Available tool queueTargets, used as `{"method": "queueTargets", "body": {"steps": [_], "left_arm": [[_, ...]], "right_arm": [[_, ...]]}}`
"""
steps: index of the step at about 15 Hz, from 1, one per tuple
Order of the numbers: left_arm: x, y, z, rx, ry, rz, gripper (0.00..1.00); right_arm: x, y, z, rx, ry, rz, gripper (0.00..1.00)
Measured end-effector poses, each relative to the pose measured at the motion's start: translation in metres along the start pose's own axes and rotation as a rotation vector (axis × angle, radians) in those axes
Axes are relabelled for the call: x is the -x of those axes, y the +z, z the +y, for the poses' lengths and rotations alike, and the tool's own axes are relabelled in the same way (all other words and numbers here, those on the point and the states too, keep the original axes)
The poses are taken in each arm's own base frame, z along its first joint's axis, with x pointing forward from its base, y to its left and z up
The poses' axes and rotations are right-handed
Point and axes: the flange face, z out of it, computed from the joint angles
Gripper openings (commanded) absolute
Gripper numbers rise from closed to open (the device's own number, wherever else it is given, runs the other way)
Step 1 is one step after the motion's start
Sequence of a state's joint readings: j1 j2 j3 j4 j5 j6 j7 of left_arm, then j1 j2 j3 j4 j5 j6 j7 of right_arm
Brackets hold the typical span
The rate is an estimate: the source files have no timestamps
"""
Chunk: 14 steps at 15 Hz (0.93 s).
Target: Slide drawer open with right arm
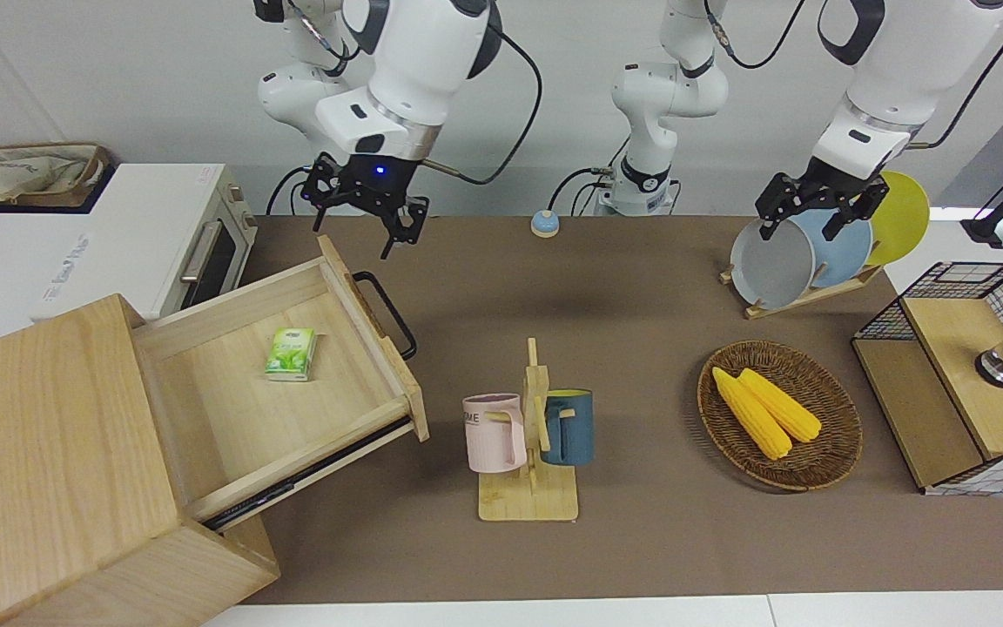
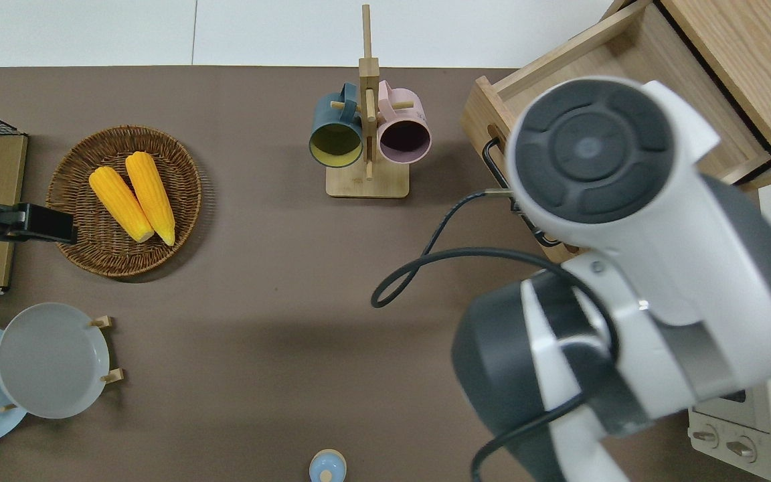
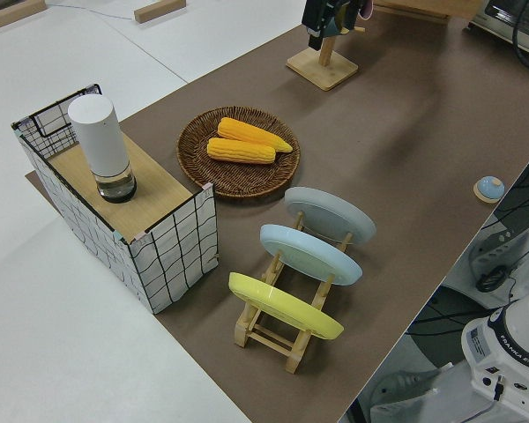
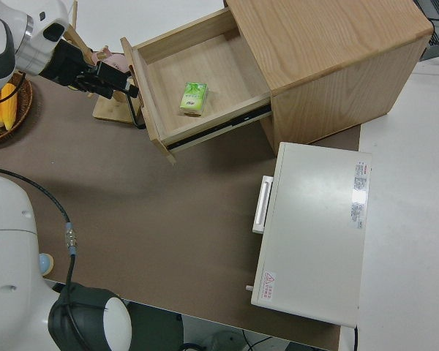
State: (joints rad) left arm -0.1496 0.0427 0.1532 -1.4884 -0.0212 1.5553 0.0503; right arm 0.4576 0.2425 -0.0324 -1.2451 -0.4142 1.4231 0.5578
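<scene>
The drawer (image 1: 232,418) of the big light-wood cabinet (image 1: 40,453) stands pulled out, with its black bar handle (image 1: 390,315) facing the mug rack. A green packet (image 1: 291,353) lies inside it. My right gripper (image 1: 360,225), blue light at the wrist, hangs open and empty in the air, apart from the handle. It also shows in the right side view (image 4: 121,79), beside the drawer front (image 4: 148,99). In the overhead view the arm hides it and covers most of the drawer (image 2: 482,110). My left arm is parked, its gripper (image 1: 806,216) open.
A white toaster oven (image 1: 162,235) stands beside the cabinet, nearer to the robots. A mug rack (image 1: 529,435) stands mid-table. Toward the left arm's end are a basket of corn (image 1: 780,414), a plate rack (image 1: 806,252) and a mesh box (image 1: 963,383). A small blue knob (image 1: 543,225) lies by the robots.
</scene>
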Motion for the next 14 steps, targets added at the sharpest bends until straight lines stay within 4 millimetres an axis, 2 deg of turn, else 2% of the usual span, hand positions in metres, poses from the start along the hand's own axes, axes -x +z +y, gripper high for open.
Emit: {"method": "queueTargets", "body": {"steps": [2, 7, 9, 14], "left_arm": [[0.000, 0.000, 0.000, 0.000, 0.000, 0.000, 1.00], [0.000, 0.000, 0.000, 0.000, 0.000, 0.000, 1.00], [0.000, 0.000, 0.000, 0.000, 0.000, 0.000, 1.00], [0.000, 0.000, 0.000, 0.000, 0.000, 0.000, 1.00]], "right_arm": [[-0.013, 0.001, 0.047, -0.111, 0.054, -0.052, 0.981], [-0.028, 0.011, 0.128, -0.232, 0.021, -0.093, 0.983], [-0.030, 0.017, 0.146, -0.236, -0.012, -0.098, 0.985], [-0.033, 0.038, 0.173, -0.316, -0.088, -0.134, 0.985]]}}
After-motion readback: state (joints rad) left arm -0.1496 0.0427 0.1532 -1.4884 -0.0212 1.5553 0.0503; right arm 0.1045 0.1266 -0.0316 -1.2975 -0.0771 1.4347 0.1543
